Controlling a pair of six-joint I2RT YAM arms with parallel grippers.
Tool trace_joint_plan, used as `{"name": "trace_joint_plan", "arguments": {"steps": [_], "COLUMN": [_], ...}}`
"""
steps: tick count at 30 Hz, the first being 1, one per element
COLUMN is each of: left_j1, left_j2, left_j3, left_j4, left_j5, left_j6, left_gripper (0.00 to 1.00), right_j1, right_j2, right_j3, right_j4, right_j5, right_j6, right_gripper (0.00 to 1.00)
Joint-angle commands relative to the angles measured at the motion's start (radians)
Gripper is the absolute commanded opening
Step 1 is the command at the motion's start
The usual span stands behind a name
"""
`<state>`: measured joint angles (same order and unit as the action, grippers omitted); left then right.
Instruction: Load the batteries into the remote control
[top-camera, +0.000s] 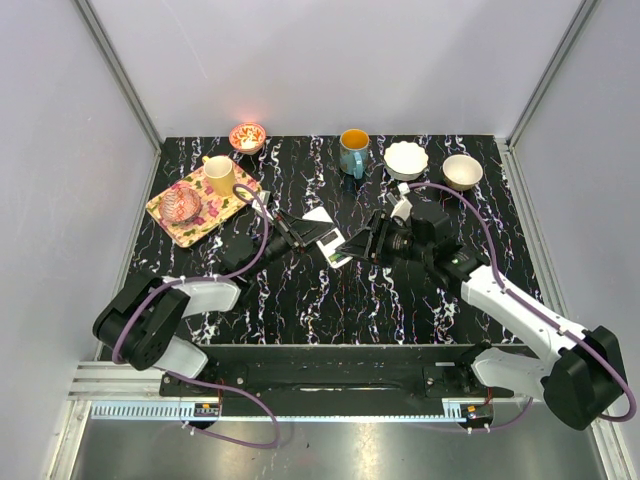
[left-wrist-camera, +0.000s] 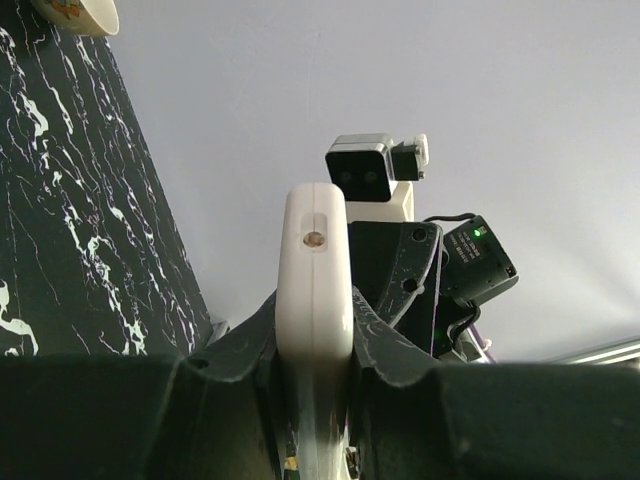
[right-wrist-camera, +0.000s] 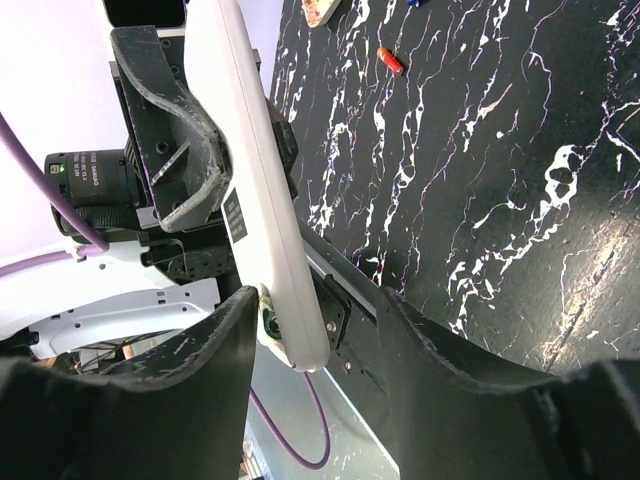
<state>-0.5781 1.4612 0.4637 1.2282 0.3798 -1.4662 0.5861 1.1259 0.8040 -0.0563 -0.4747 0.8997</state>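
My left gripper (top-camera: 303, 232) is shut on the white remote control (top-camera: 331, 242) and holds it edge-up above the table; in the left wrist view the remote (left-wrist-camera: 315, 262) stands between the fingers (left-wrist-camera: 225, 345). My right gripper (top-camera: 362, 244) is open around the remote's free end (right-wrist-camera: 262, 205), which lies against one finger (right-wrist-camera: 215, 340). The greenish battery (right-wrist-camera: 268, 318) sits in the recess at that end. The reddish battery (right-wrist-camera: 391, 61) lies loose on the black marbled table (right-wrist-camera: 500, 180).
A patterned tray (top-camera: 175, 225) with a yellow cup (top-camera: 219, 175) and a glass dish stands at the back left. A small bowl (top-camera: 247, 136), a teal mug (top-camera: 353, 152) and two white bowls (top-camera: 406, 160) line the back edge.
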Motion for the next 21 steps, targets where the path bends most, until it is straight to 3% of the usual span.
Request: {"name": "trace_joint_plan", "arguments": {"steps": [1,11,21], "left_j1": [-0.005,-0.005,-0.006], "left_j2": [-0.047,-0.140,-0.228], "left_j3": [0.000,-0.036,-0.043], "left_j4": [0.062,-0.099,-0.213], "left_j5": [-0.050,-0.188,-0.275], "left_j6": [0.020,0.040,0.056], "left_gripper": [0.00,0.00,0.00], "right_j1": [-0.008,-0.020,-0.019], "right_j2": [-0.005,-0.077,-0.058], "right_j3": [0.004,-0.078,-0.203], "right_j4": [0.046,0.154,0.441], "right_j5": [-0.033,-0.001,0.008], "right_j6": [0.027,0.080,0.198], "right_gripper": [0.60,0.64,0.61]}}
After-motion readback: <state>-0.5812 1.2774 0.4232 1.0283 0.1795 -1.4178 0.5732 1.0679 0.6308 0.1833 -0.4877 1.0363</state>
